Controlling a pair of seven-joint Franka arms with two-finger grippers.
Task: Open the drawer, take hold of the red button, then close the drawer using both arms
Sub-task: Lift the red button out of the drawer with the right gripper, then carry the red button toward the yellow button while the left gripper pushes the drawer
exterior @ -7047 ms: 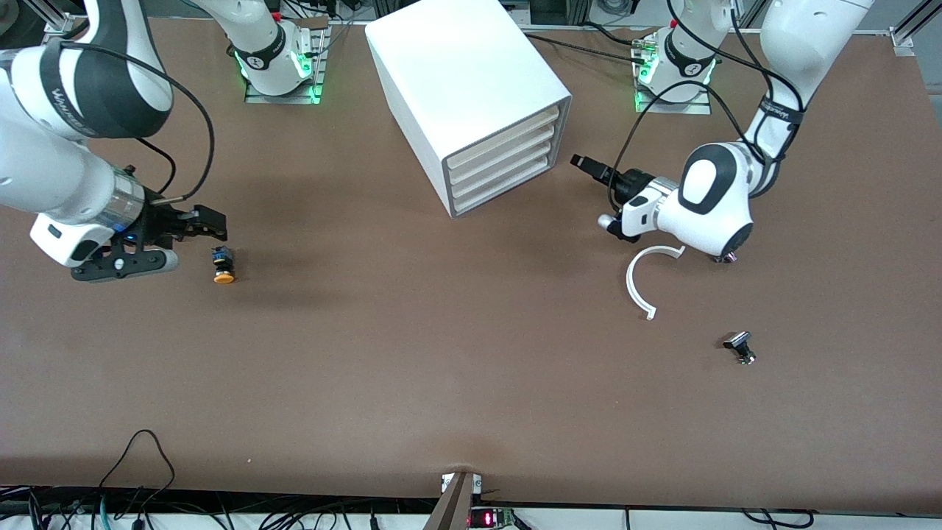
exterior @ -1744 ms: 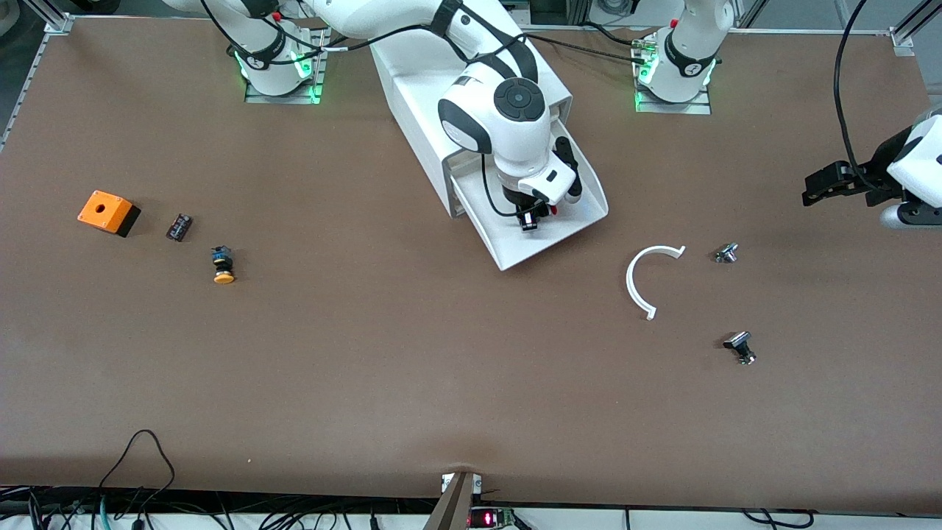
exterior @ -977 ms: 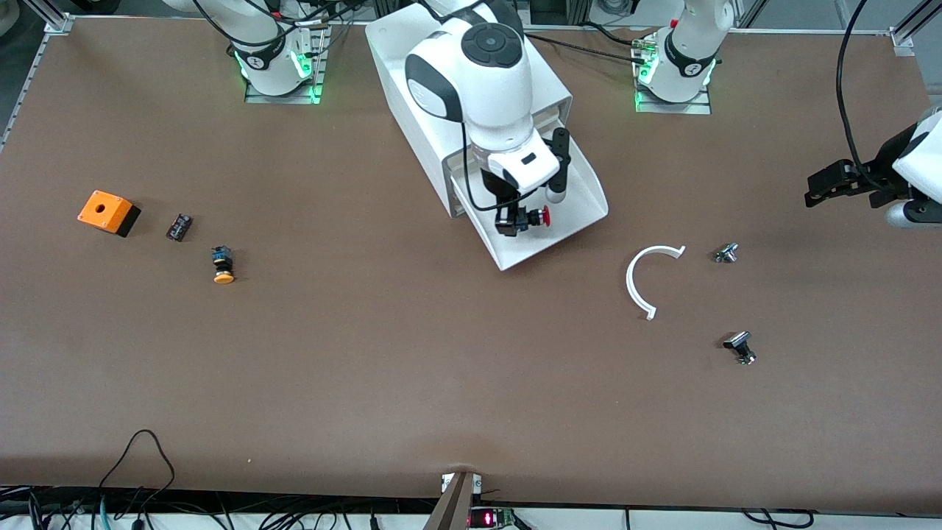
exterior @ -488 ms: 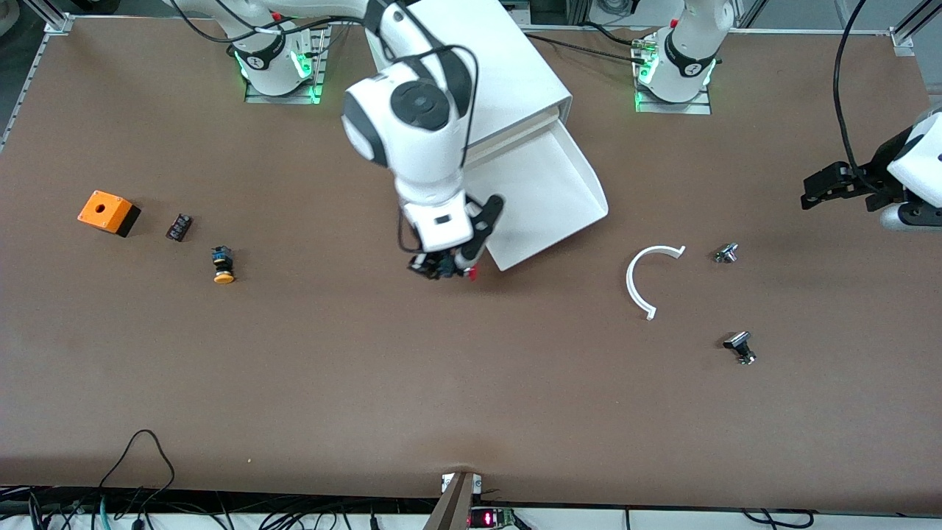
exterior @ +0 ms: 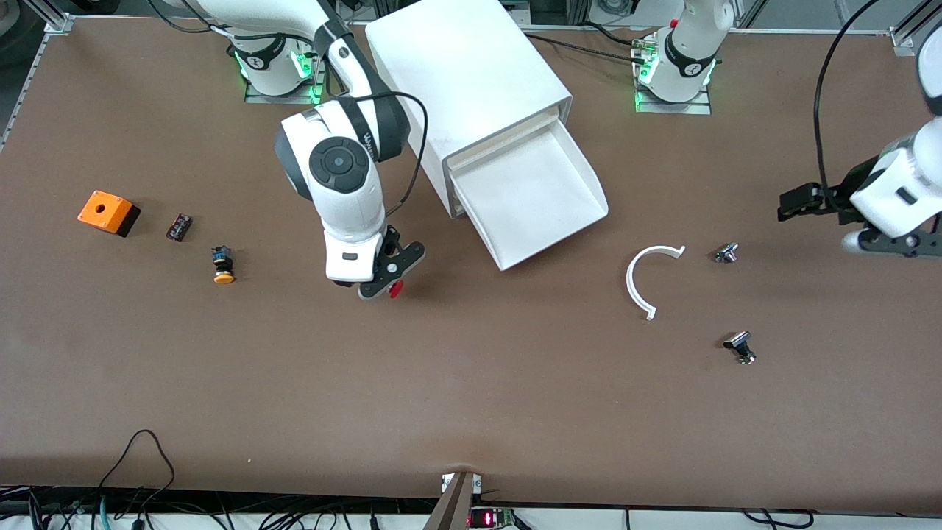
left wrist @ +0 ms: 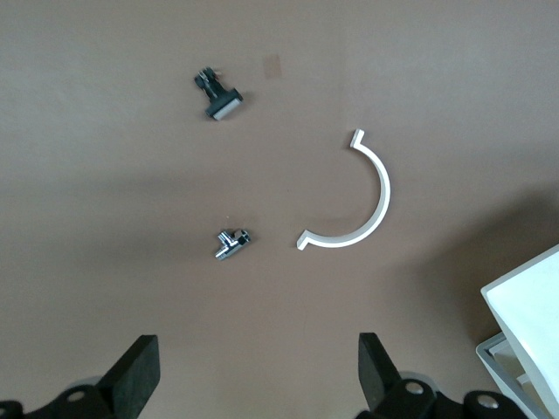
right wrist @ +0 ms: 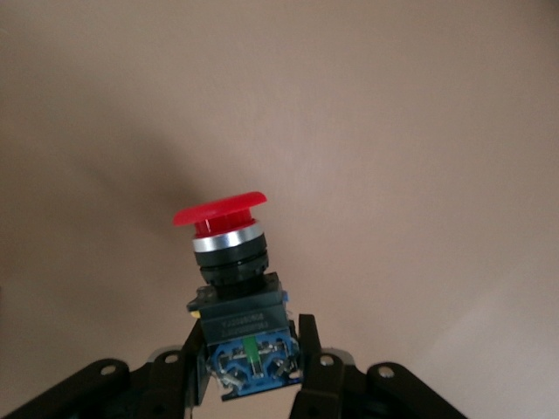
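The white cabinet (exterior: pixel 471 73) has one drawer (exterior: pixel 570 221) pulled out, and its tray looks empty. My right gripper (exterior: pixel 383 283) is over the bare table beside the drawer, toward the right arm's end. It is shut on the black-and-blue body of the red-capped button (exterior: pixel 395 289). In the right wrist view the button (right wrist: pixel 220 211) sticks out from the right gripper (right wrist: pixel 249 362), cap away from it. My left gripper (exterior: pixel 798 202) is open and empty over the table at the left arm's end; in the left wrist view the left gripper (left wrist: pixel 255 375) holds nothing.
An orange box with a hole (exterior: pixel 108 211), a small black part (exterior: pixel 179 227) and an orange-yellow-capped button (exterior: pixel 223 266) lie toward the right arm's end. A white arc (exterior: pixel 639 283), a metal fitting (exterior: pixel 726 253) and a black part (exterior: pixel 739 347) lie toward the left arm's end.
The drawer was opened. My right gripper closed on the red button in it, lifted it out and carried it over the table toward the right arm's end. My left arm rose and moved well to the side.
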